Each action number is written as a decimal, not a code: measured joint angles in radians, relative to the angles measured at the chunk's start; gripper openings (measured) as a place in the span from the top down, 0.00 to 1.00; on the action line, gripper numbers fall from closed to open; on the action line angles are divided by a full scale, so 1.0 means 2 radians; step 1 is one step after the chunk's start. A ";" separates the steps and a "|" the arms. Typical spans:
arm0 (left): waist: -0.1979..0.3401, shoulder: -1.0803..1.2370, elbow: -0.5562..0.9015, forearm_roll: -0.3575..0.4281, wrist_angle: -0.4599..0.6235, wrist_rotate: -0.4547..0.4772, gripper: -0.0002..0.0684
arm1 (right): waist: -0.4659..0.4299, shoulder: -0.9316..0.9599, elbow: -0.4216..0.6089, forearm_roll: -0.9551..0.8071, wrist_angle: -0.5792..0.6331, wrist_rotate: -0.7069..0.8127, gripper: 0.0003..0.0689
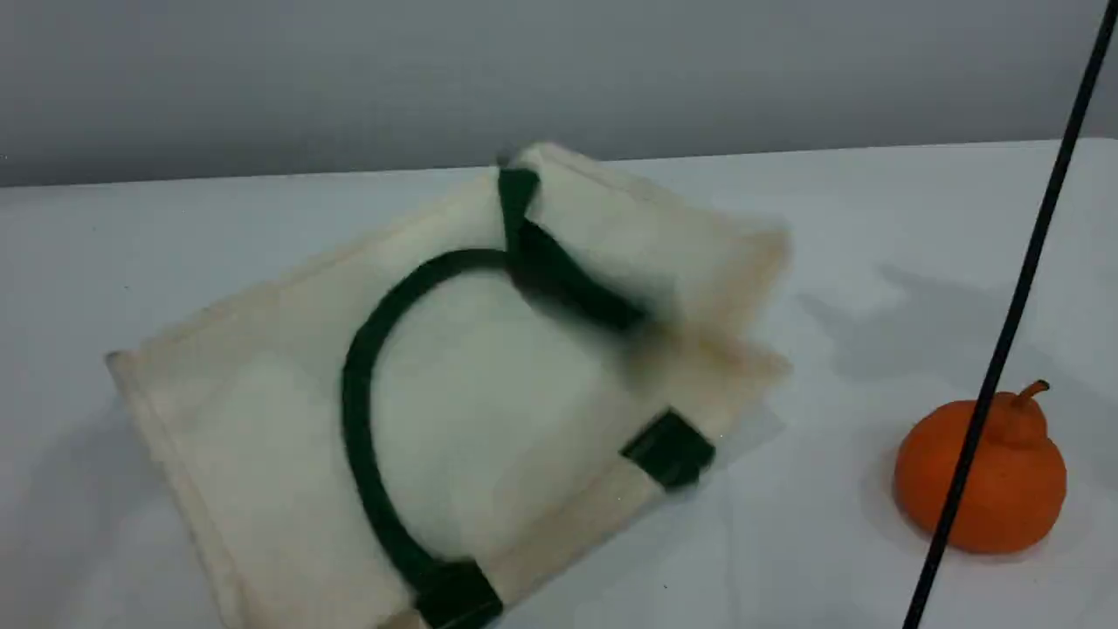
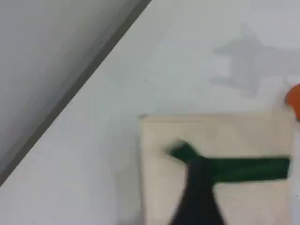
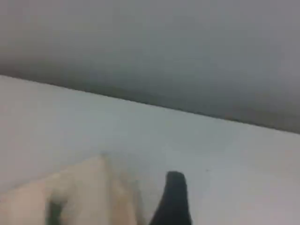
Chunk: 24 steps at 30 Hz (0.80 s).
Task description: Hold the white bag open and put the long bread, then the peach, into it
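Bag: the white bag (image 1: 489,393) lies on the table (image 1: 873,218) left of centre. Its 1 o'clock corner is raised and smeared with blur, and I cannot tell which edge is the mouth.
Handle: one green strap (image 1: 354,411) arcs across the top panel from 12 o'clock round to 6 o'clock.
Bread and peach: neither shows in any view. I cannot say whether they are inside the bag.
Left gripper: one dark fingertip (image 2: 199,197) sits over the strap on the bag. I cannot tell how far the fingers are apart, or whether they have the strap.
Right gripper: one fingertip (image 3: 174,197) hangs just beside the bag's edge. The fingers are spread wide with nothing in them.
Bystanders: an orange stemmed fruit (image 1: 1022,489) at 4 o'clock from the bag, and a black cable (image 1: 1028,262) crossing in front of it.
How I'd do it: pinch one layer at the rim, not the strap alone. Lift straight up so the mouth gapes, and keep the other arm clear.
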 joint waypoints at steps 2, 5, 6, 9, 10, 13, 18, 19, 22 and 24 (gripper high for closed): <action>0.000 0.000 0.000 0.001 0.000 0.000 0.21 | 0.000 0.000 0.000 -0.002 -0.002 0.000 0.16; 0.000 0.000 0.000 0.002 0.000 -0.004 0.16 | -0.003 0.000 0.000 -0.011 0.003 0.000 0.16; 0.000 0.000 0.000 0.002 0.000 -0.011 0.16 | -0.004 0.000 0.000 -0.014 0.006 0.000 0.16; 0.001 -0.001 -0.003 0.006 0.002 -0.043 0.16 | -0.004 -0.007 0.000 -0.035 0.018 0.000 0.16; 0.001 -0.001 -0.007 0.006 0.002 -0.056 0.16 | -0.004 -0.013 0.000 -0.042 0.019 0.000 0.16; 0.001 -0.001 -0.018 0.011 0.002 -0.094 0.16 | -0.004 -0.036 -0.002 -0.077 0.021 0.015 0.16; 0.001 -0.012 -0.022 0.080 0.002 -0.162 0.16 | -0.004 -0.086 -0.005 -0.155 0.024 0.100 0.16; 0.001 -0.015 -0.022 0.098 0.002 -0.176 0.16 | -0.004 -0.097 -0.005 -0.175 0.031 0.120 0.16; 0.001 -0.027 -0.022 0.151 0.002 -0.217 0.16 | -0.004 -0.129 -0.005 -0.238 0.059 0.203 0.17; 0.001 -0.036 -0.022 0.181 0.002 -0.239 0.16 | -0.004 -0.150 -0.005 -0.285 0.085 0.265 0.18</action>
